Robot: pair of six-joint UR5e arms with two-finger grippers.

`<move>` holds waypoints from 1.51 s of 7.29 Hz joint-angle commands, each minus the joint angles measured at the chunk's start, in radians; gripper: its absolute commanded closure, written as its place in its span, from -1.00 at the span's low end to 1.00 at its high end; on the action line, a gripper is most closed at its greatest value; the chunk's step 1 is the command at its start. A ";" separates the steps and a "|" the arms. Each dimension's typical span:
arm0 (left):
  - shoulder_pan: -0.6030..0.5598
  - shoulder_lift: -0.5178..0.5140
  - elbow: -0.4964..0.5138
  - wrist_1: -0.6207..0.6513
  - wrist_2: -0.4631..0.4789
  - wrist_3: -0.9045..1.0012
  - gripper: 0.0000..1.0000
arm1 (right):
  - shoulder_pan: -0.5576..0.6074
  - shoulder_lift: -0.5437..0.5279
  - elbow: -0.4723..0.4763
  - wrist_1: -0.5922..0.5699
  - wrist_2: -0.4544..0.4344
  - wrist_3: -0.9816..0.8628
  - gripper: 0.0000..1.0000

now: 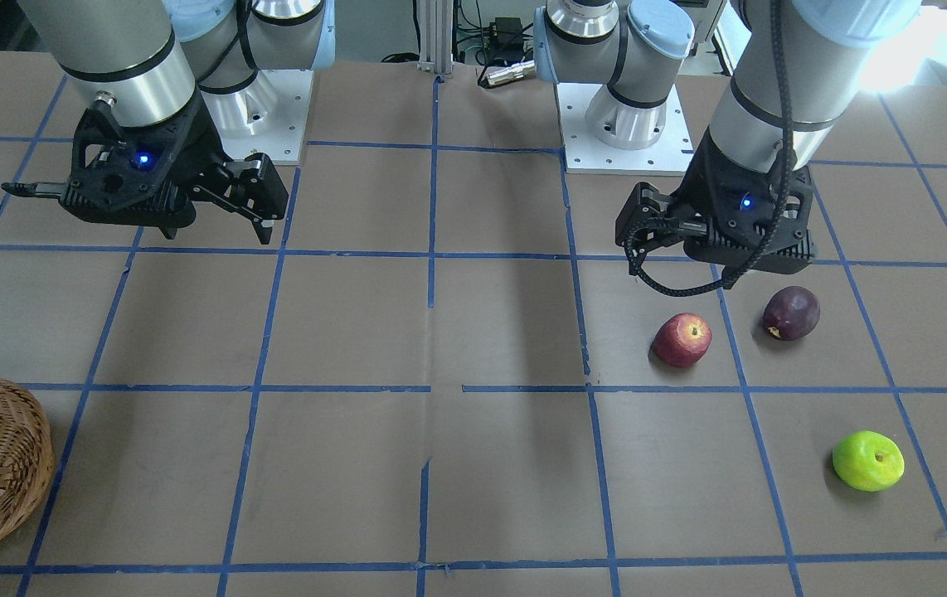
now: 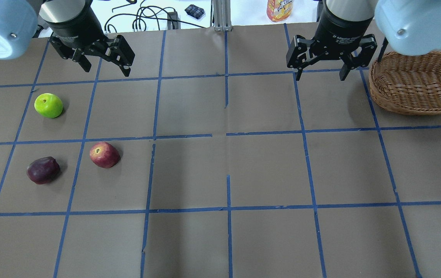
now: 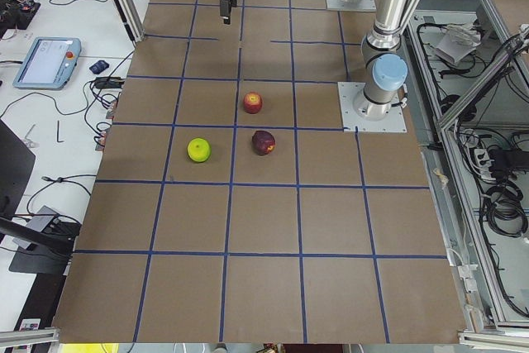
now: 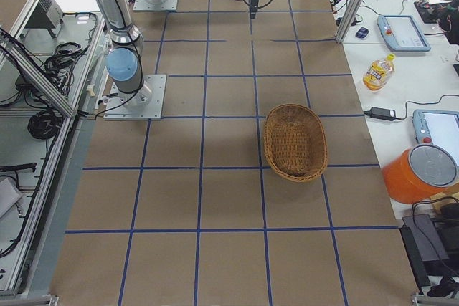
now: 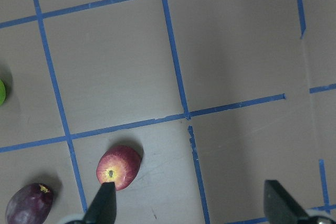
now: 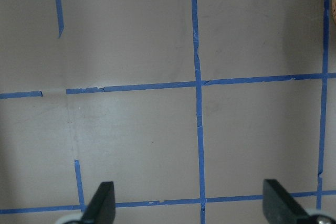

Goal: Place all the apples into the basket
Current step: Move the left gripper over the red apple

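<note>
Three apples lie on the table on my left side: a lime green one [image 2: 48, 105], a red one [image 2: 104, 154] and a dark purple one [image 2: 43, 170]. In the front view they are the red [image 1: 681, 340], the purple [image 1: 790, 313] and the green [image 1: 867, 460]. My left gripper [image 2: 106, 69] hangs open and empty above the table, beyond the apples. Its wrist view shows the red apple [image 5: 118, 167] by one fingertip and the purple apple [image 5: 29, 203]. The wicker basket [image 2: 417, 83] stands far right, empty. My right gripper [image 2: 321, 75] is open and empty just left of it.
Blue tape lines grid the brown table. An orange drink bottle [image 2: 280, 9] and cables lie on the bench past the far edge. An orange bucket [image 4: 419, 173] and teach pendants sit on the side bench. Both arm bases [image 1: 627, 124] are bolted at the robot's edge.
</note>
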 commanded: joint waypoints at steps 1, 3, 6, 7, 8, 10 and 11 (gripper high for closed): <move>-0.011 0.007 -0.001 -0.011 0.004 -0.007 -1.00 | 0.000 0.000 -0.001 0.001 0.000 -0.002 -1.00; -0.011 -0.007 -0.007 -0.012 0.004 -0.007 -1.00 | 0.000 -0.002 0.002 0.001 0.000 0.000 -1.00; 0.032 -0.062 -0.047 -0.008 0.002 0.011 -1.00 | 0.000 -0.002 0.003 0.001 0.000 0.000 -1.00; 0.081 -0.088 -0.084 -0.002 0.001 0.014 -1.00 | 0.000 -0.003 0.005 0.001 0.000 0.000 -1.00; 0.125 -0.109 -0.133 0.032 -0.002 0.035 -1.00 | 0.000 -0.002 0.003 0.001 0.000 0.000 -1.00; 0.165 -0.140 -0.244 0.220 0.001 0.169 -1.00 | 0.000 -0.003 0.005 0.002 0.000 0.000 -1.00; 0.196 -0.146 -0.300 0.265 -0.002 0.230 -1.00 | 0.002 0.001 0.000 -0.001 0.000 0.000 -1.00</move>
